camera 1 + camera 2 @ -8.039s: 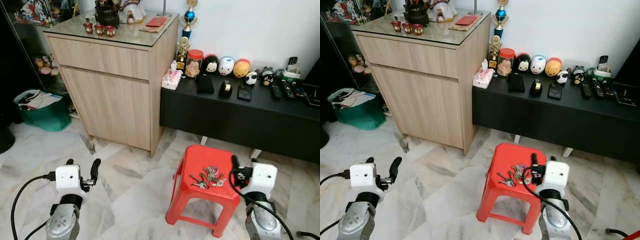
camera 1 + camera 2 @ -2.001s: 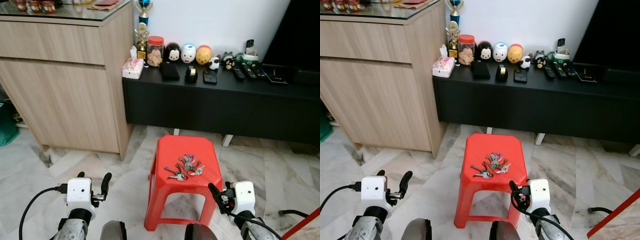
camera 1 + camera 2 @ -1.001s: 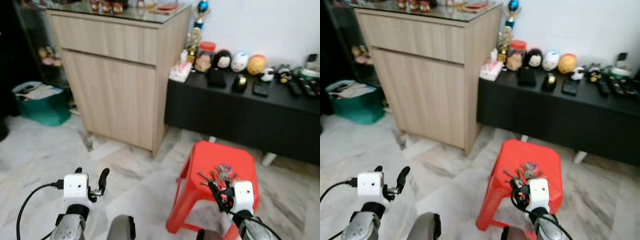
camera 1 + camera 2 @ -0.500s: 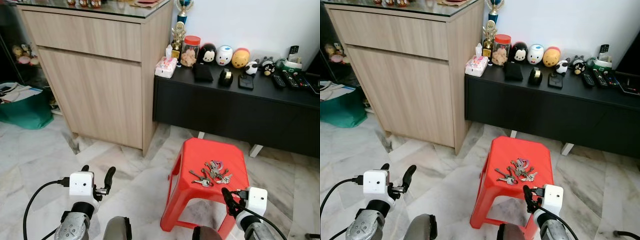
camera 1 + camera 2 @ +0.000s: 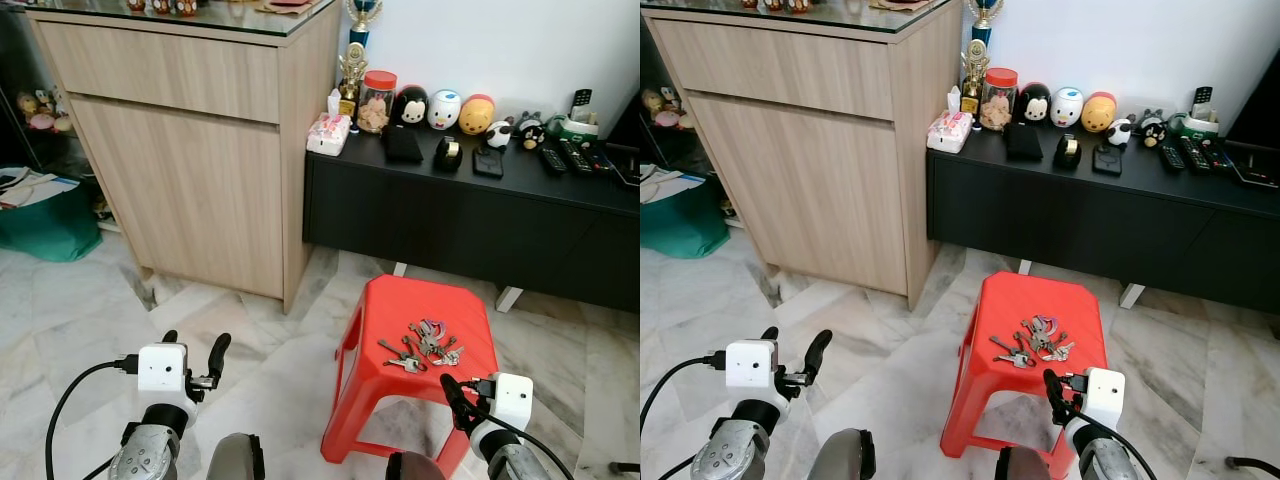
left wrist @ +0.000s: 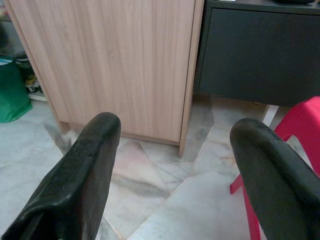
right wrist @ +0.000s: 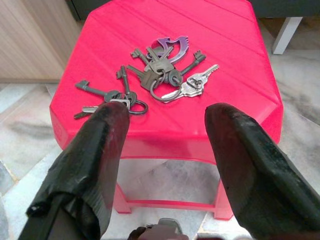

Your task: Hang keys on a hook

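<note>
1. The left gripper [image 5: 192, 357] is held low over the pale marble floor [image 5: 80, 300], jaws wide, nothing between them.
2. A tall light-wood cabinet [image 5: 190, 150] is seen beyond it.
3. A bunch of grey metal keys [image 5: 423, 346] is found lying on the red plastic stool [image 5: 400, 305].
4. The right gripper [image 7: 162, 125] is held near the stool's front edge, jaws wide, short of the keys.

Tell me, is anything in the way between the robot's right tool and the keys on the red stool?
Nothing visible is. The keys lie bare on top of the red stool. The right tool is open, low by the stool's near edge, pointing at them with clear space between.
</note>
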`<state>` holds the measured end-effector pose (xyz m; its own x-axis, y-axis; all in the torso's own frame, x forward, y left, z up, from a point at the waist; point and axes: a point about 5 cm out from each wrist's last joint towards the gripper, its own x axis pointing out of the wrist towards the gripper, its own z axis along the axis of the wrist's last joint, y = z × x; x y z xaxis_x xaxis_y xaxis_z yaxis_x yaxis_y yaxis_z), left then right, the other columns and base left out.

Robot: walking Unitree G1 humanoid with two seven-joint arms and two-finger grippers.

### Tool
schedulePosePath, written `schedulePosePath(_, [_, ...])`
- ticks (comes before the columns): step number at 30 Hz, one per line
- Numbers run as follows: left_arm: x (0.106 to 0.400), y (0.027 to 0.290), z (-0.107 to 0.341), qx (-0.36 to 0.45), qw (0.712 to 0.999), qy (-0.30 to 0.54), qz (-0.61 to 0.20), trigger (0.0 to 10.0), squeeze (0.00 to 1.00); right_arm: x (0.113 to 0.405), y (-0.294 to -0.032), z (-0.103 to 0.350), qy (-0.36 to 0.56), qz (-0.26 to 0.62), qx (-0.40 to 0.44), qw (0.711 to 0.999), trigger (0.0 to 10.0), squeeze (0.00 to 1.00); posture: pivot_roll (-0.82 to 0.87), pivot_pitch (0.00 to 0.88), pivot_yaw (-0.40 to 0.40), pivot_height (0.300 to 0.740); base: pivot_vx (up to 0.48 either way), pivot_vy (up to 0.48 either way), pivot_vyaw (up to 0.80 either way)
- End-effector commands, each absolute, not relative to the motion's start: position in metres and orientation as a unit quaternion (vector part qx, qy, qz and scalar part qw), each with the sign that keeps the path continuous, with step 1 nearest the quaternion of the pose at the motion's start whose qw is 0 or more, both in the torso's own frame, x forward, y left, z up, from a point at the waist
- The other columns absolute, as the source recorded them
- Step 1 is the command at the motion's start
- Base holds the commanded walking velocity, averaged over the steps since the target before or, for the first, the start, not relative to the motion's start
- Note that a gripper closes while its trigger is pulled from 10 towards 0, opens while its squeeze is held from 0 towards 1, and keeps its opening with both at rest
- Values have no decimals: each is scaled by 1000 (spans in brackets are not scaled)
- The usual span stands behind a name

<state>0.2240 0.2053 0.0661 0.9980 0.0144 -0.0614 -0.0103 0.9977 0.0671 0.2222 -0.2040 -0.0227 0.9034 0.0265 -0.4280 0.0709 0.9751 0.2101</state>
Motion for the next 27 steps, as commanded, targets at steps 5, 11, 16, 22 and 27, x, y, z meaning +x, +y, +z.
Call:
schedulePosePath(5, [225, 204, 69, 30, 999, 25, 3, 10000, 0, 225, -205, -22, 220, -15, 114, 969, 10000, 0, 22, 0, -83, 605, 327, 0, 0])
schedulePosePath(11, [225, 203, 70, 30, 999, 24, 2, 10000, 0, 224, -204, -22, 220, -11, 111, 969, 10000, 0, 22, 0, -84, 605, 347, 0, 0])
schedulePosePath(16, [225, 203, 70, 30, 999, 23, 1, 10000, 0, 224, -204, -22, 219, -6, 108, 970, 10000, 0, 23, 0, -85, 605, 350, 0, 0])
schedulePosePath(22, [226, 203, 70, 29, 999, 19, 2, 10000, 0, 224, -203, -21, 218, 7, 95, 971, 10000, 0, 23, 0, -88, 605, 336, 0, 0])
schedulePosePath(27, [226, 202, 70, 27, 999, 21, 0, 10000, 0, 224, -203, -20, 217, 22, 76, 973, 10000, 0, 22, 0, -88, 605, 0, 0, 0])
